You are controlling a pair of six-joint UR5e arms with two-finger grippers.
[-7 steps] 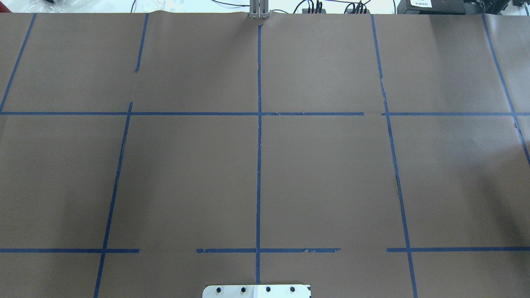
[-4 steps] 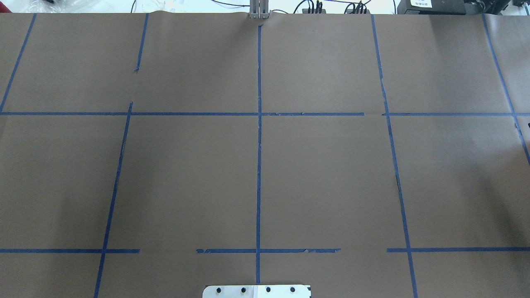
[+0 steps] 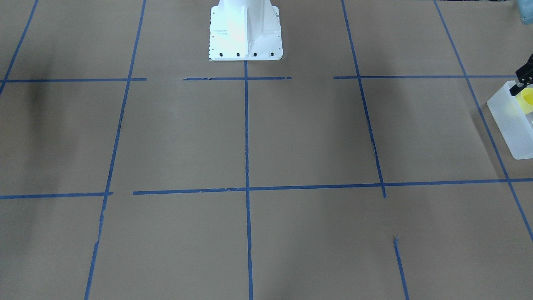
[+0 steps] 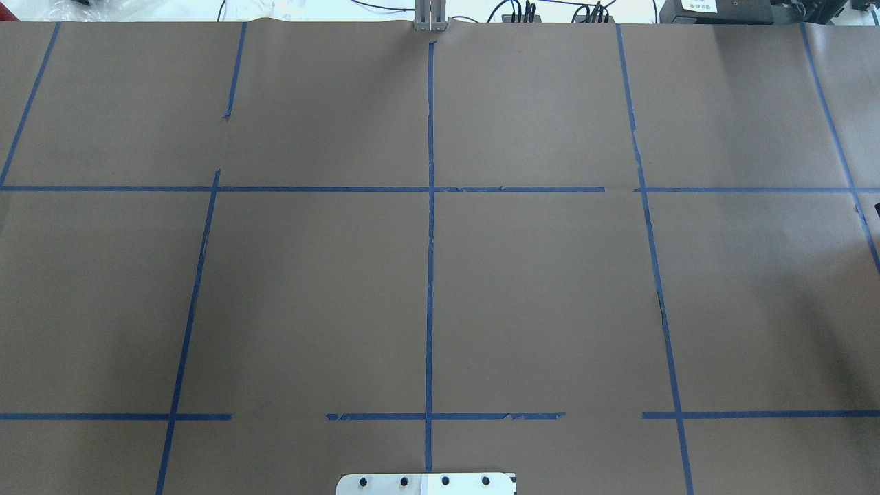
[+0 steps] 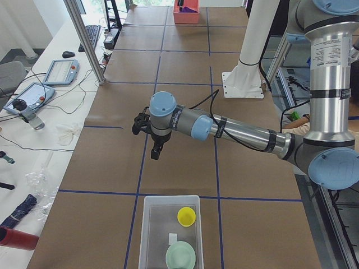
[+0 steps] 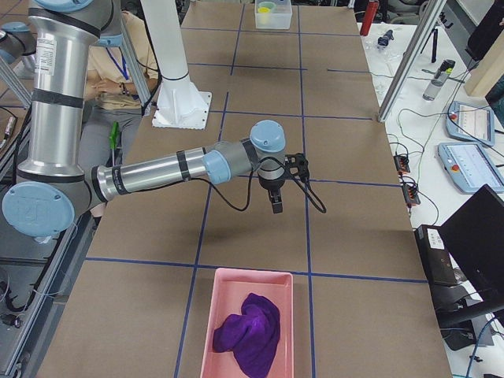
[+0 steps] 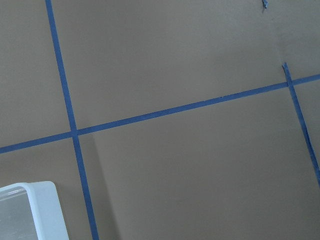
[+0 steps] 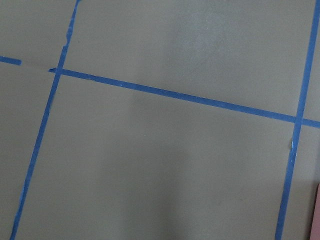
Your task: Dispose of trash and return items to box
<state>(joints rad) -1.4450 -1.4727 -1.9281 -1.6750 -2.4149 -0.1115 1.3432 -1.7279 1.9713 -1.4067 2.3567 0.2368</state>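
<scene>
1. Two items matter here. Front-facing, only the yellow cup (image 3: 527, 99) shows, inside the translucent bin (image 3: 504, 125) at the frame's edge. My left claw (image 3: 523, 80) is cut off there, so I cannot tell its spread.
2. Overhead, I see only the brown taped surface (image 4: 309, 289).
3. From the left side, the cup and the mint bowl (image 5: 180, 256) sit upright in the bin, apart. My left claw hangs above the surface, carrying nothing.
4. From the right side, my right claw (image 6: 276, 203) hangs with nothing in it, near a pink tray (image 6: 206, 346) holding a purple cloth (image 6: 252, 335). I cannot tell its gap.
5. My left wrist view catches one corner of the bin.
6. My right wrist view shows tape lines and a sliver of the pink tray.
7. Both items look light, stiff and slick. I would pinch a rim wall gently, one finger inside and one outside.
</scene>
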